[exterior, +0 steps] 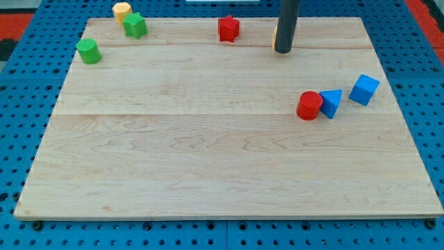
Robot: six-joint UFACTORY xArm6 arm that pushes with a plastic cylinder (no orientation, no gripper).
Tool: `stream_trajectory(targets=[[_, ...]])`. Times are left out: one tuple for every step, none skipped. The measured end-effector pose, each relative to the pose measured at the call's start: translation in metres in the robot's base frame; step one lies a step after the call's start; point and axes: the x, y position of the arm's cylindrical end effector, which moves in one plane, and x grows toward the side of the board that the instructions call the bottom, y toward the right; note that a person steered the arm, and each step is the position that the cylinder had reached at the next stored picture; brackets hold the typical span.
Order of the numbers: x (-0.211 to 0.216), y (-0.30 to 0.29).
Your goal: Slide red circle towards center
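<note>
The red circle [309,105] is a short red cylinder at the view's right on the wooden board [208,153]. A blue triangle [331,103] touches its right side. A blue cube [364,89] lies a little further right. My tip [283,51] is near the view's top, above and left of the red circle and well apart from it. An orange block [275,36] shows only as a sliver behind the rod's left edge.
A red star-like block [228,28] sits at the top middle. A green star-like block [134,25] and a yellow block [121,10] lie at the top left. A green cylinder [88,51] is below them near the board's left edge.
</note>
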Motion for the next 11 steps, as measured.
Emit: stream_trajectory(targets=[[0.000,-0.077],[-0.017,-0.069],[-0.020,-0.004],[-0.029,0.051],[-0.029,0.059],[0.026,0.001],[0.104,0.041],[0.133,0.065],[0.165,0.061],[0.157,0.005],[0.127,-0.008]])
